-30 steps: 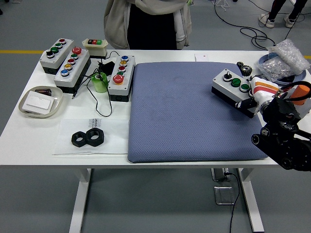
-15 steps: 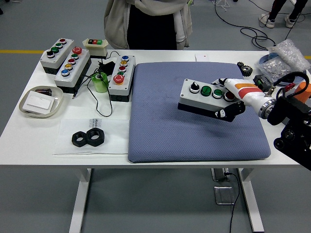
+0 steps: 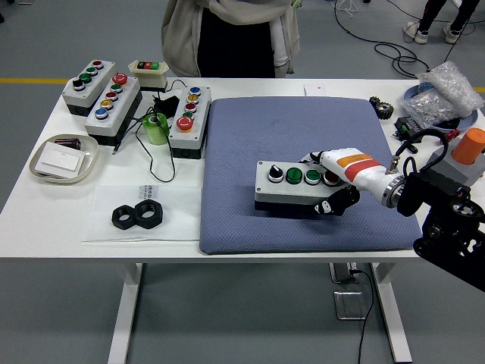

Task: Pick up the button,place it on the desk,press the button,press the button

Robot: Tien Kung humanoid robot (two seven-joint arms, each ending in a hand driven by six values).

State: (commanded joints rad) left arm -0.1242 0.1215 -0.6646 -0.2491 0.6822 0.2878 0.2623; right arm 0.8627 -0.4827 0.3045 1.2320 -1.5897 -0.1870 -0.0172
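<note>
A grey button box (image 3: 292, 186) with a black knob, green buttons and a red button is held low over the blue mat (image 3: 303, 129), near its front middle. My right hand (image 3: 333, 189) reaches in from the right and is shut on the box's right end, white fingers over the top and a black thumb at its front side. The left hand is out of sight.
Several other button boxes (image 3: 110, 102) stand at the back left beside a green cup (image 3: 156, 129). Two black nuts (image 3: 136, 216) lie front left, a tray (image 3: 64, 159) at far left. A plastic bag (image 3: 443, 95) and orange cap (image 3: 468, 144) are at right. A person (image 3: 231, 34) stands behind the table.
My right hand has carried the button box from the mat's right edge leftward and toward the near edge.
</note>
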